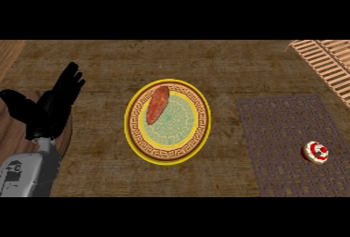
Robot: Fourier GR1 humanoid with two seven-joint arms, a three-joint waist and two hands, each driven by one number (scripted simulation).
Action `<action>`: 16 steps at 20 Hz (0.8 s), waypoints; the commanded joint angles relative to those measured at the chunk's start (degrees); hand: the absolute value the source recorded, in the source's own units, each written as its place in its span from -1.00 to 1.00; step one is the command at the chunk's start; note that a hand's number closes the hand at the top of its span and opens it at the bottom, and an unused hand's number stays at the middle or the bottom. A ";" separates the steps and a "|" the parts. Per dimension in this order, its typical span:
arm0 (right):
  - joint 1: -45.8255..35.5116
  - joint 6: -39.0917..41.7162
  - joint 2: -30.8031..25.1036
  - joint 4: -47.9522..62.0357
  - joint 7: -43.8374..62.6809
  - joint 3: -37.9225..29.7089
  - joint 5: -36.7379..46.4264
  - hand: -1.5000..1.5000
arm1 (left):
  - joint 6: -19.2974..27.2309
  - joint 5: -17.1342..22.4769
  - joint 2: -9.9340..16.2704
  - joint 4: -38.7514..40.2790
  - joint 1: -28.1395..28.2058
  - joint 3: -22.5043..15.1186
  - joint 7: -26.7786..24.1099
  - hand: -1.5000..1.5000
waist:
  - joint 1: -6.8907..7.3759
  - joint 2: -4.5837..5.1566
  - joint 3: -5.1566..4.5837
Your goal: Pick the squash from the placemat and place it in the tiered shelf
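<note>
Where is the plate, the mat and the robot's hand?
plate [134, 121]: head view, yellow rim, left side.
mat [273, 120]: head view, weave.
left hand [56, 102]: head view, palm.

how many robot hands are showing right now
1. The left hand rests open, fingers up, at the view's left edge, beside the plate. The right hand is out of view.
</note>
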 commanded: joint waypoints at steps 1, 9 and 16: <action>0.85 -1.63 -2.77 8.39 -6.47 -1.08 -0.84 1.00 | -0.86 -0.30 0.04 0.73 0.28 0.04 -0.71 0.00 | 0.07 0.02 0.00; -3.48 -9.68 -5.17 18.61 -3.58 0.36 2.61 -1.00 | -0.20 -0.60 -1.48 -2.22 1.12 -1.14 1.19 0.00 | 0.53 0.07 0.00; -9.28 -20.08 -7.29 35.55 -20.78 -1.74 1.94 -1.00 | -1.34 0.02 -0.75 0.38 0.05 0.42 -0.83 0.00 | 1.00 0.35 0.07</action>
